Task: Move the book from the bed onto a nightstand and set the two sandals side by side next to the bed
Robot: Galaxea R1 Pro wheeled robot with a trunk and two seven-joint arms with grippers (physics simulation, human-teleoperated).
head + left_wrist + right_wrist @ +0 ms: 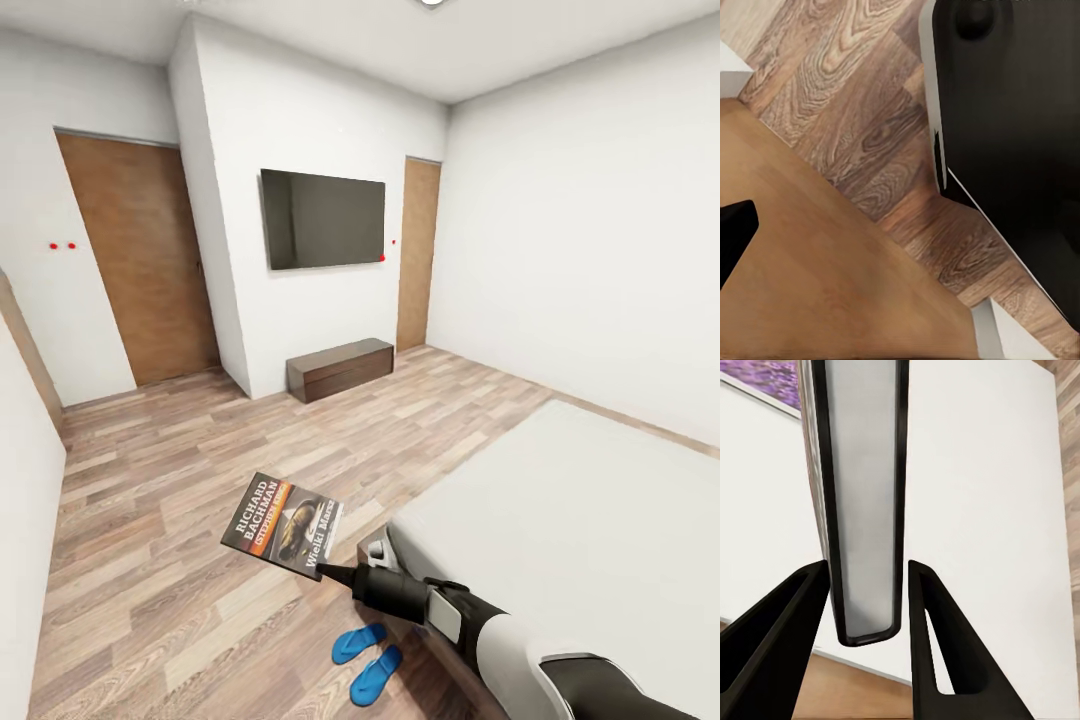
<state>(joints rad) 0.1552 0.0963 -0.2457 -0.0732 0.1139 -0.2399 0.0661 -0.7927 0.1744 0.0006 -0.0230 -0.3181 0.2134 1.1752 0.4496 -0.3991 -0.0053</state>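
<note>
The right gripper is pinching the book by its edge and holding it up over the floor, just off the bed. That is likely so it can be carried to a nightstand. The fingers are sitting tight on both sides of the book. I cannot tell if the left gripper is open. The two sandals are lying together by the bed.
</note>
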